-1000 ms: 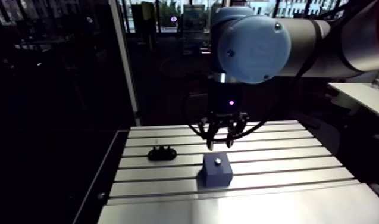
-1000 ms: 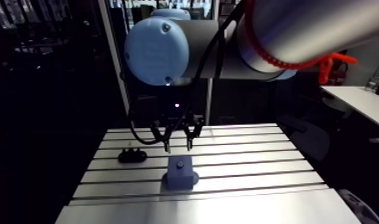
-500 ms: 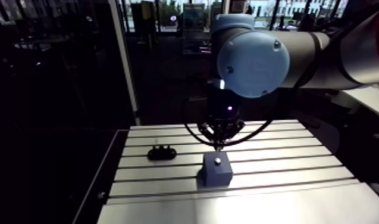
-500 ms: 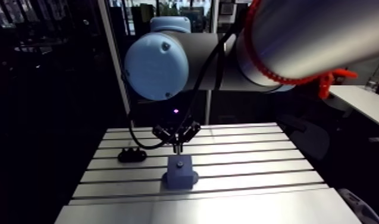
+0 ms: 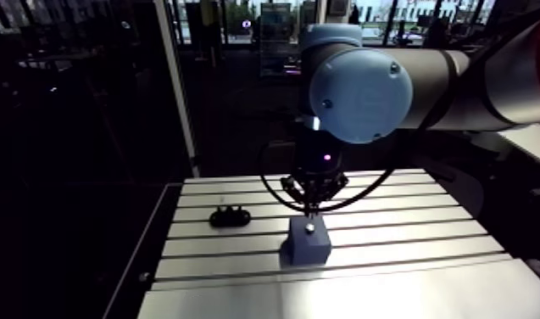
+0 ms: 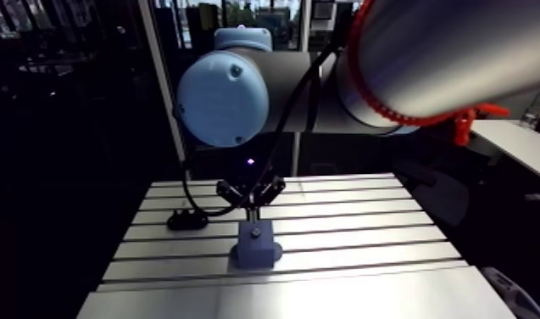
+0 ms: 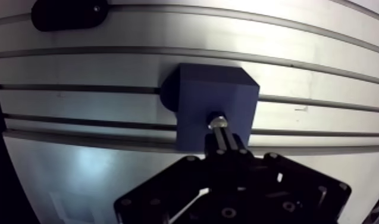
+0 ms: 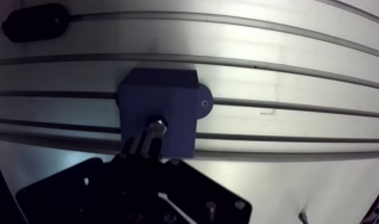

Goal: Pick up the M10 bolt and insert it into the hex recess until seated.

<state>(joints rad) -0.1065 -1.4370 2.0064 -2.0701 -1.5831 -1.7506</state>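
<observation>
Arm view facing down across table (image 5: 409, 242), wrist view looking closely down, both sharing the blue block (image 7: 209, 95).

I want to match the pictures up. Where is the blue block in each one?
Arm view: the blue block stands on the slotted table, right below the gripper.
Wrist view: the blue block sits just ahead of the gripper, with the bolt in its top.
Shared landmark: the black part lying on the table off to one side of the block, also seen in the wrist view.
</observation>
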